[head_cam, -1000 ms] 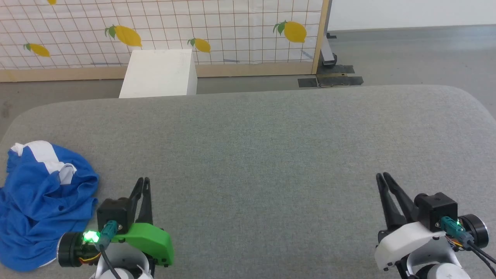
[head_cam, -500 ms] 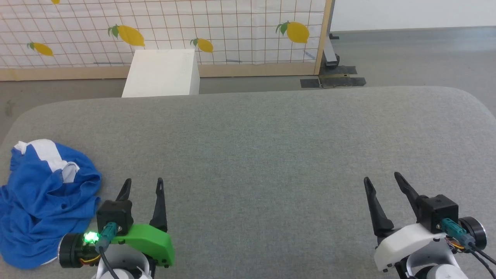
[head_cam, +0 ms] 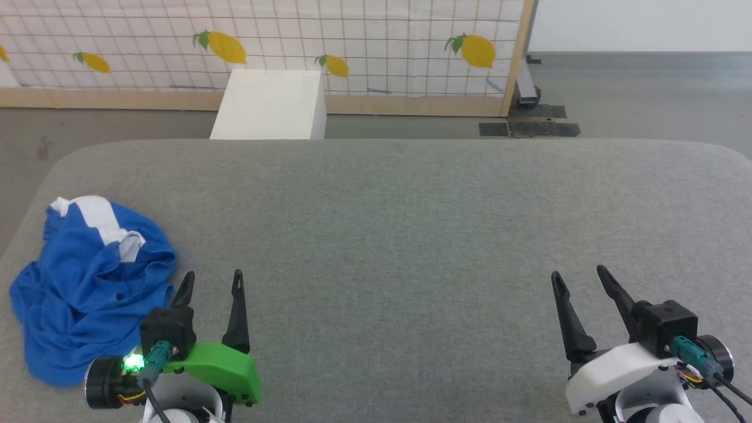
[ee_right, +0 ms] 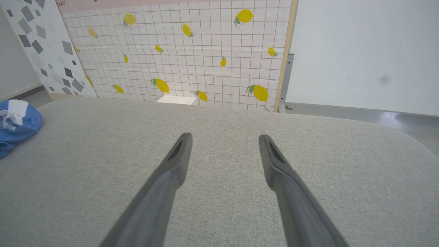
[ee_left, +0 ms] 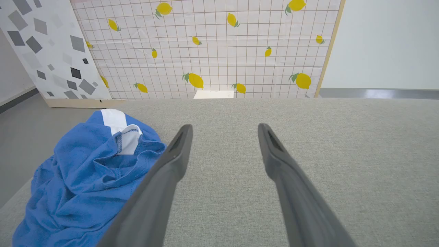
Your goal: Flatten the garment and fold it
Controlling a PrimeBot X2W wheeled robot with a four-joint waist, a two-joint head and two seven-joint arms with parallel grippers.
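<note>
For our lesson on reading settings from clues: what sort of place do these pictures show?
Probably a staged robot test room rather than a home: a lemon-print backdrop in a wooden frame, a plain grey floor, and a grey cloth-covered table holding one crumpled blue garment.

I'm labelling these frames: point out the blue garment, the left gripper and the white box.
garment (head_cam: 82,288), head view, middle of the crumpled blue cloth.
left gripper (head_cam: 213,274), head view, midway between its open fingertips.
white box (head_cam: 270,106), head view, its top face.
</note>
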